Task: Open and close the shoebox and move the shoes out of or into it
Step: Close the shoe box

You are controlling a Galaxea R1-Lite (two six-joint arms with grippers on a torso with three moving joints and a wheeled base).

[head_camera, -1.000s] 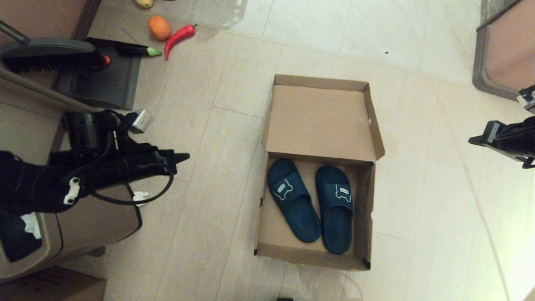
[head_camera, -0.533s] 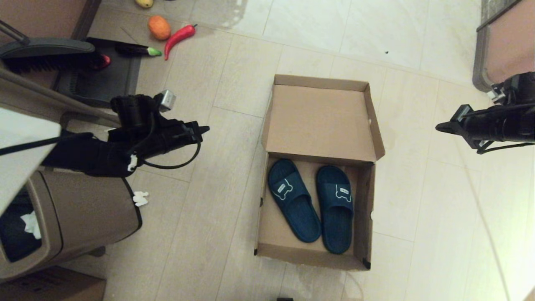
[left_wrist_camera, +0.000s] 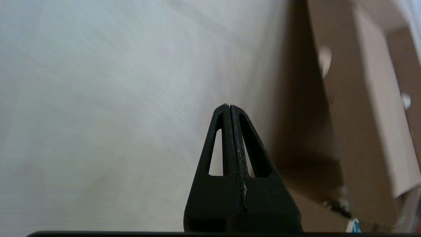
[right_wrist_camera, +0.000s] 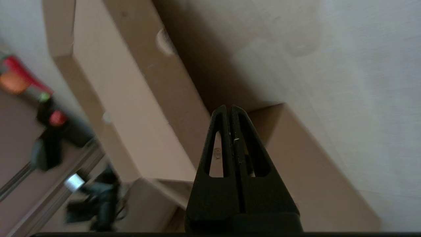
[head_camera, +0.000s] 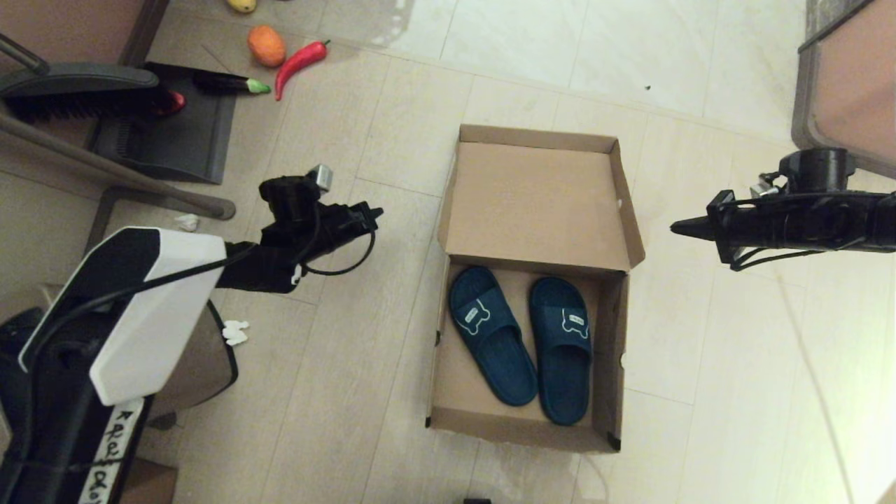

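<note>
The brown cardboard shoebox [head_camera: 455, 406] lies open on the floor in the middle of the head view, its lid [head_camera: 535, 203] folded back and away. Two navy slippers lie side by side inside it, one on the left [head_camera: 490, 336] and one on the right [head_camera: 563, 350], each with a white logo on the strap. My left gripper [head_camera: 376, 210] is shut and empty, left of the lid. My right gripper [head_camera: 675, 226] is shut and empty, right of the lid. In the wrist views the left gripper [left_wrist_camera: 227, 106] points at bare floor beside the box and the right gripper [right_wrist_camera: 228, 107] points at the box's outer wall [left_wrist_camera: 371, 131] [right_wrist_camera: 131, 108].
A brown trash bin [head_camera: 199, 364] stands at the left behind my left arm. A dustpan [head_camera: 175, 133] and brush [head_camera: 77, 87] lie at the far left, with an orange [head_camera: 266, 45], a red chilli [head_camera: 297, 63] and an eggplant [head_camera: 227, 84] beside them. A cabinet corner [head_camera: 840, 77] is at the far right.
Both arms have swung inward toward the box lid, the left gripper moving right and farther away, the right gripper moving left. Box and slippers have not moved.
</note>
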